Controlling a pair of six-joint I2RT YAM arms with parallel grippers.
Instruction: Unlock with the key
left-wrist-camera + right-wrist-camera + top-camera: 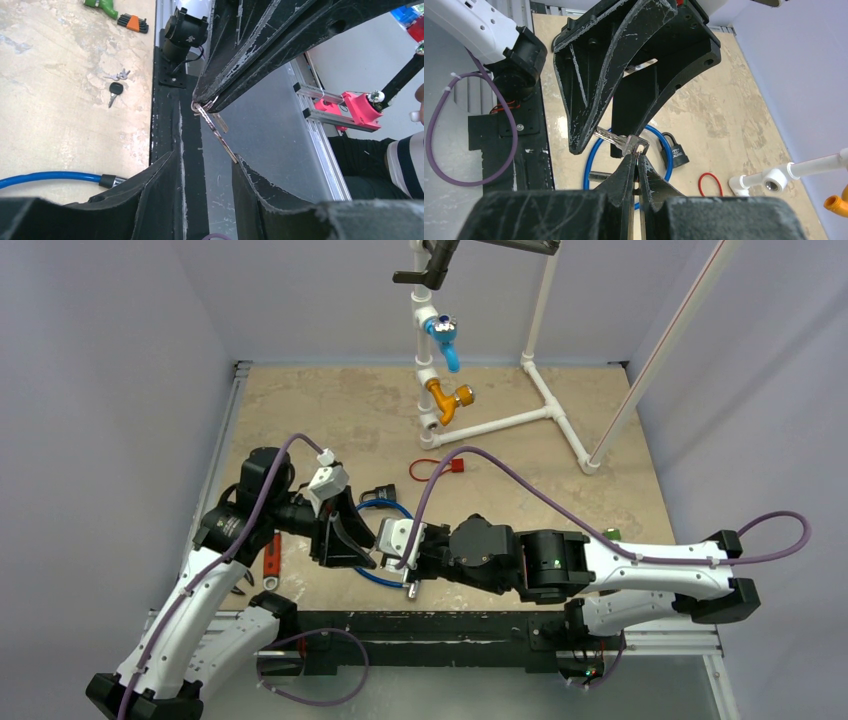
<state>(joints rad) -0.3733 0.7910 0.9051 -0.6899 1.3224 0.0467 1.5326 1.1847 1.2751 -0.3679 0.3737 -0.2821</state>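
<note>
While the right claw is pinched fully together on the head of the key, the left claw stands partly spread and grips nothing. The key's blade only reaches the tip of one of the left claw's fingers. The key is slim, flat and silver, with a plain narrow blade and a small wire ring through its head, right where the right claw's tips meet. It is held up off the bench, slanting across the gap between the two claws.

Seen from overhead, the key hangs just on the arm-base side of the padlock. The padlock is small and black, and it lies flat with its shackle showing. A blue cable curls beside the padlock and passes under the meeting claws. Beyond the padlock and a little to its right lies a red loop. Farther beyond the padlock stands a white pipe frame carrying a blue tap and a yellow one.
</note>
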